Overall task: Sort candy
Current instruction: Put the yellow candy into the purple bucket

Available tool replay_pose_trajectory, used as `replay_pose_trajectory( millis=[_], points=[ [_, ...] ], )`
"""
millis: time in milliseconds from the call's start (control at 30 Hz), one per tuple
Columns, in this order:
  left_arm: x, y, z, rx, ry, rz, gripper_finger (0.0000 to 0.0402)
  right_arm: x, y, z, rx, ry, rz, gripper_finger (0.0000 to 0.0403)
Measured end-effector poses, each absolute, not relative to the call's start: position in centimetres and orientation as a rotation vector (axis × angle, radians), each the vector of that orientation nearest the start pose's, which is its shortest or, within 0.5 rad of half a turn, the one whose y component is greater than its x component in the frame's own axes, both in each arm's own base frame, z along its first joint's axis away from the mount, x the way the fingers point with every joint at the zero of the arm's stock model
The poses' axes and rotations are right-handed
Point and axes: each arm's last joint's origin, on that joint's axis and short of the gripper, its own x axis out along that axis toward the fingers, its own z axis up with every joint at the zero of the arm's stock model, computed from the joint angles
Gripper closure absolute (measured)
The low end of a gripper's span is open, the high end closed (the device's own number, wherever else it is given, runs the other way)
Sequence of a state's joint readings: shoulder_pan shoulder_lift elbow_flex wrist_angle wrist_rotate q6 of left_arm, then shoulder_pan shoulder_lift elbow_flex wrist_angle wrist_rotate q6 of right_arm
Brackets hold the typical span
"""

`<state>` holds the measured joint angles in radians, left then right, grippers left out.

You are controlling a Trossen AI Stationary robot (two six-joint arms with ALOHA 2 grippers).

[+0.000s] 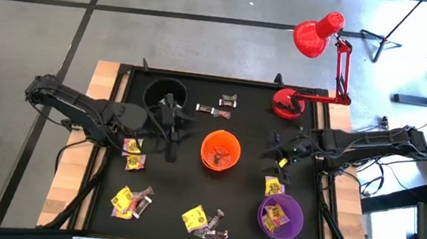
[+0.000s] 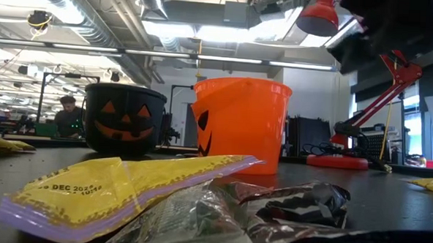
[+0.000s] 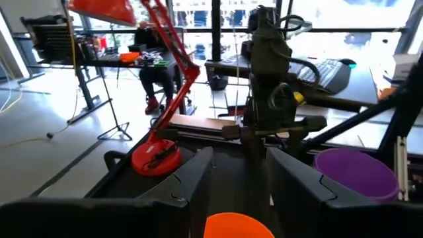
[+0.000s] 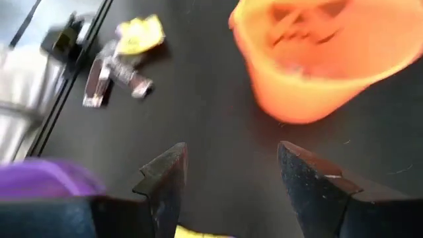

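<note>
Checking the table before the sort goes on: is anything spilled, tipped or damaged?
Nothing stands out. The black cup, orange cup and purple cup all stand upright. Loose candy lies scattered on the mat, but that is the unsorted pile, not a spill. The red lamp stands upright at the table's far edge.

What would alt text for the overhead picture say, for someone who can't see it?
Two dark robot arms reach over a black table scattered with wrapped candy: the left end effector hangs between a black cup and an orange cup, the right end effector, open, above a purple cup. A red desk lamp stands at the far edge.
</note>
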<state>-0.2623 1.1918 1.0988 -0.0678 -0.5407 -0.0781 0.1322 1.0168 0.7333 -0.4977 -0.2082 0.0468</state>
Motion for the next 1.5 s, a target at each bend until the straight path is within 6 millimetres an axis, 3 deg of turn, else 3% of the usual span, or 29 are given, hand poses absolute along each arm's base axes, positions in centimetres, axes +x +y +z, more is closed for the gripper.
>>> replay_pose_trajectory(
  millis=[233, 633, 1133, 1500],
  points=[
    [27.8, -6.0, 36.0, 0.036, 0.136, 0.277, 0.0269, 18.7, 4.5, 21.8, 0.021, 0.893, 0.267, 0.0171],
    [30.0, -6.6, 33.8, 0.07, 0.192, 0.275, 0.0269, 16.7, 4.4, 17.4, 0.147, 1.062, 0.248, 0.0171],
    [30.1, -6.6, 33.6, 0.099, 0.209, 0.271, 0.0269, 16.8, 4.4, 16.9, 0.239, 1.048, 0.191, 0.0171],
    [30.0, -6.6, 33.4, 0.107, 0.223, 0.268, 0.0269, 17.8, 6.1, 15.0, 0.289, 1.15, 0.187, 0.0171]
  ],
)
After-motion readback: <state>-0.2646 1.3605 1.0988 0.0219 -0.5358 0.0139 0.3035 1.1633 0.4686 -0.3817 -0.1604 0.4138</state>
